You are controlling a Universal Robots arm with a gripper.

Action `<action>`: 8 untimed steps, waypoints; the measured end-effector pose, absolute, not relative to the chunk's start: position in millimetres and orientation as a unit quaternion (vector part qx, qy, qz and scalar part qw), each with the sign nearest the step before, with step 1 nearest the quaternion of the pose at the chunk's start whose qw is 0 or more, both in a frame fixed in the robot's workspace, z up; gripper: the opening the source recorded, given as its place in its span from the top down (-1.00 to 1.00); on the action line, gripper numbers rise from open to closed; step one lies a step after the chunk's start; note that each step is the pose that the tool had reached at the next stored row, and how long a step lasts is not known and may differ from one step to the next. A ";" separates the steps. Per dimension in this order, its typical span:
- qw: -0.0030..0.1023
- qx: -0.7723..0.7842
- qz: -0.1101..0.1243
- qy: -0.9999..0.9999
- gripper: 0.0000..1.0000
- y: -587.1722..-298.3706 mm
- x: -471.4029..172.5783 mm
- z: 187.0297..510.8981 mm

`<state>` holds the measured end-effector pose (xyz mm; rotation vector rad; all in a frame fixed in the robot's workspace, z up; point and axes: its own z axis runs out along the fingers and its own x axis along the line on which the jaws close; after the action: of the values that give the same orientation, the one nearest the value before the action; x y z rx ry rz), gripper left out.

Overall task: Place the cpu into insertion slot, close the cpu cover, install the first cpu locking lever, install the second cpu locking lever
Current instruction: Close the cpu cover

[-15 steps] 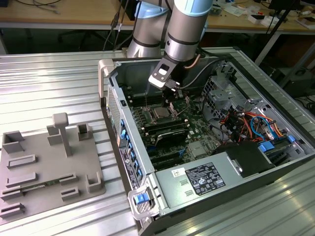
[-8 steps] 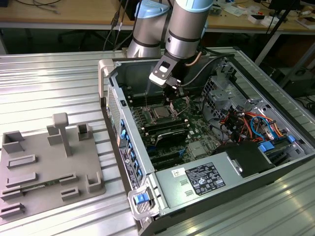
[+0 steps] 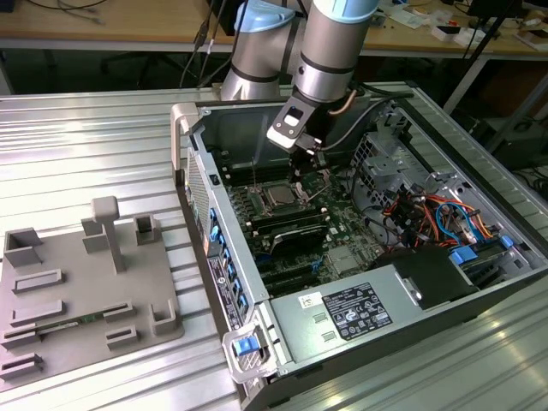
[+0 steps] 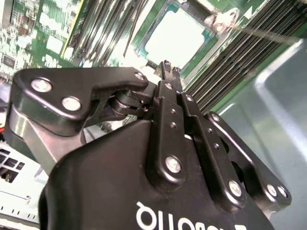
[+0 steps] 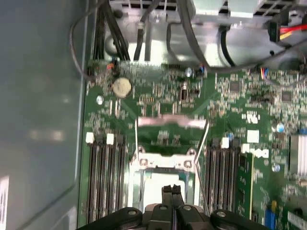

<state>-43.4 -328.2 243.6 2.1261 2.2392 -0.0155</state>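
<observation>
The cpu (image 3: 281, 198) lies flat in the insertion slot (image 3: 296, 185) on the green board inside the open computer case. Its pale metal top also shows in both wrist views (image 4: 175, 36) (image 5: 152, 189). My gripper (image 3: 306, 171) hangs just above the slot's edge, fingertips pressed together (image 4: 169, 67) (image 5: 171, 189) and nothing between them. The slot's silvery rim (image 5: 144, 164) borders the chip. Past the slot, a blurred silvery bar (image 5: 170, 121) looks like the raised edge of the cpu cover. Thin wire levers (image 5: 204, 139) (image 5: 135, 143) stand along both sides of the slot, and one lever (image 4: 268, 33) reaches sideways.
Long black memory slots (image 5: 103, 177) (image 5: 223, 172) flank the socket. A grey power supply box (image 3: 342, 312) fills the case's near end, beside bundled cables (image 3: 428, 214). The case wall (image 5: 38, 120) rises close by. A grey fixture plate (image 3: 77, 291) lies at the exterior view's left.
</observation>
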 end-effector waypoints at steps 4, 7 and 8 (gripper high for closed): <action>0.027 0.688 -0.005 0.725 0.79 -328.3 -36.7 243.5; 0.027 0.688 -0.005 0.725 0.79 -328.2 -35.6 243.8; 0.027 0.688 -0.005 0.725 0.79 -328.2 -35.3 244.7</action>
<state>-35.3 -328.2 244.7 2.1260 2.2393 -0.0157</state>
